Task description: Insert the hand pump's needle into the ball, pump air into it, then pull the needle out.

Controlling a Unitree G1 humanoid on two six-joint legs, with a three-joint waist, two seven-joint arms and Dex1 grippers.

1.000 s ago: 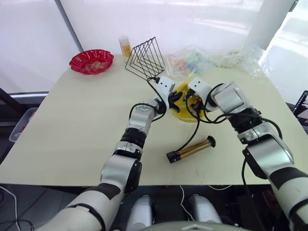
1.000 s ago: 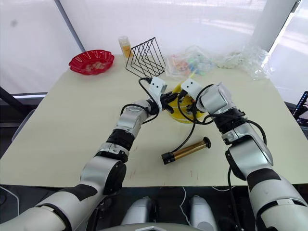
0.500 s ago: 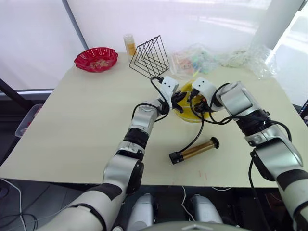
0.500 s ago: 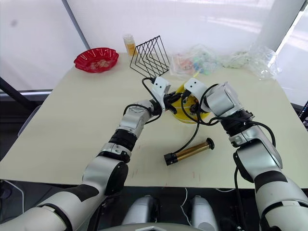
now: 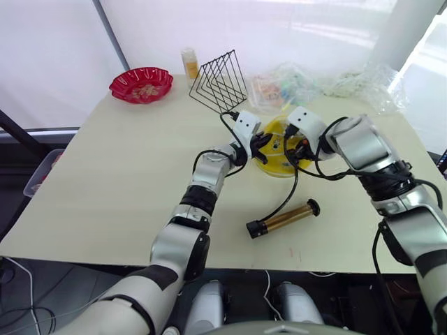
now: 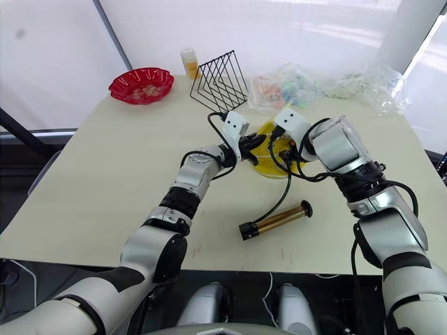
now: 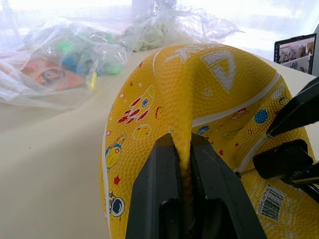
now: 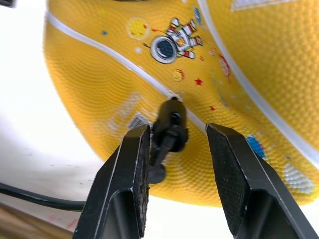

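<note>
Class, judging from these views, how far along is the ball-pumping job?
Done: the left gripper pinches a fold of the saggy ball; the needle fitting sits against the ball between the right gripper's open fingers. Insertion appears in hand. Left: pumping, since the hand pump lies unheld on the table, then withdrawal.

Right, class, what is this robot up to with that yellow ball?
The left gripper pinches a fold of the saggy yellow ball, holding it on the table. The right gripper is open around the needle fitting, whose tip meets the ball at a white seam. The hand pump lies on the table, untouched.
</note>
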